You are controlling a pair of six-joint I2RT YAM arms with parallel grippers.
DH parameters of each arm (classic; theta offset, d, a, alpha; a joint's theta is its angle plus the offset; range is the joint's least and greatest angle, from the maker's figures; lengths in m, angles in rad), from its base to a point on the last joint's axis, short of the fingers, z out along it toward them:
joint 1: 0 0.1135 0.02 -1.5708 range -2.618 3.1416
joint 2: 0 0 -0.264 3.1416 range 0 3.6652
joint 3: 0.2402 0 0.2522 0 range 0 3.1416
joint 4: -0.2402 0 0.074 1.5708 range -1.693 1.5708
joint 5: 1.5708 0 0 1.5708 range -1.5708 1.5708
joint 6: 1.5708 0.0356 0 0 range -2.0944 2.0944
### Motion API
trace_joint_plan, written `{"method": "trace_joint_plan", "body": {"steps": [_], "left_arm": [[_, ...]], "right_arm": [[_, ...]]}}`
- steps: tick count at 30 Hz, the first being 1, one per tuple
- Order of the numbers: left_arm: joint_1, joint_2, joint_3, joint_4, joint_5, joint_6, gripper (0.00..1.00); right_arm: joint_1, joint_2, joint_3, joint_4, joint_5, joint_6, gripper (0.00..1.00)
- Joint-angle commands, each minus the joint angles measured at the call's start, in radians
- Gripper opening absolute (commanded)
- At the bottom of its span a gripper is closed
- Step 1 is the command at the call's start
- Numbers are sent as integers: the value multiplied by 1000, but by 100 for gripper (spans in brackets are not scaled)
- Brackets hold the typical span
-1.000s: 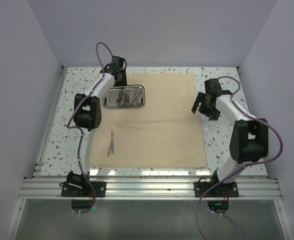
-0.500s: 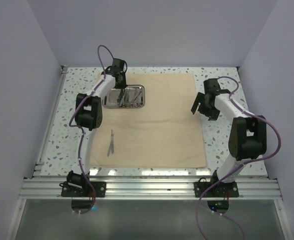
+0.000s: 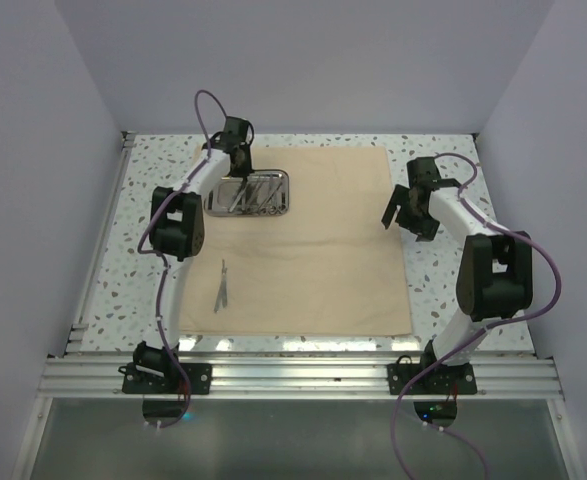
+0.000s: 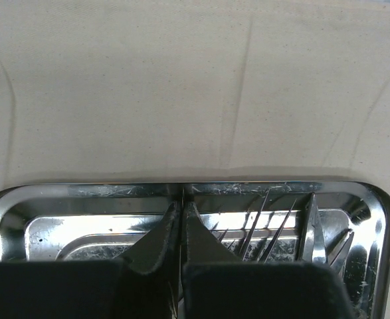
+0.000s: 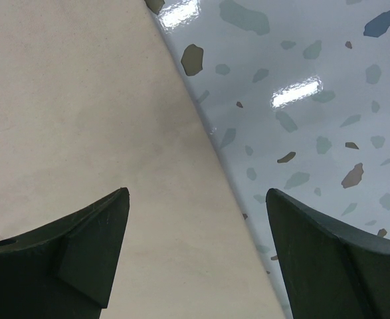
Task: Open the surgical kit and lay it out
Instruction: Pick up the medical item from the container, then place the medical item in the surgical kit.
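The beige cloth wrap [image 3: 313, 240] lies spread flat on the table. The steel tray [image 3: 278, 208] sits on its far left part and holds several thin silver instruments [image 3: 261, 193]. My left gripper [image 3: 237, 170] is over the tray's far edge. In the left wrist view its fingers [image 4: 182, 207] are pressed together on a thin silver instrument [image 4: 182, 194], above the tray [image 4: 82, 193] with more instruments [image 4: 274, 222] to the right. A pair of tweezers [image 3: 221, 284] lies on the cloth's near left. My right gripper [image 3: 398, 212] is open and empty over the cloth's right edge [image 5: 201, 153].
The speckled tabletop [image 3: 443, 280] shows right of the cloth and in the right wrist view [image 5: 314, 100]. Walls close the table in at the back and both sides. A metal rail [image 3: 293, 375] runs along the near edge.
My left gripper has shifted slightly over the tray's far left, and the instruments in the tray look slightly rearranged. The right arm has barely moved.
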Motion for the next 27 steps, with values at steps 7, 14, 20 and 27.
{"method": "trace_joint_plan", "body": {"steps": [7,14,20,27], "left_arm": [[5,-197,-12,31,-69,22,0],[5,-263,-46,27,-19,-12,0],[5,-321,-120,33,29,-45,0],[19,-381,-326,97,220,-108,0]], "right_arm": [[-3,-79,-26,17,-17,5,88],[-1,-99,-47,26,-38,5,88],[-1,-119,-73,32,-50,5,88],[-1,-142,-109,53,-69,11,88]]}}
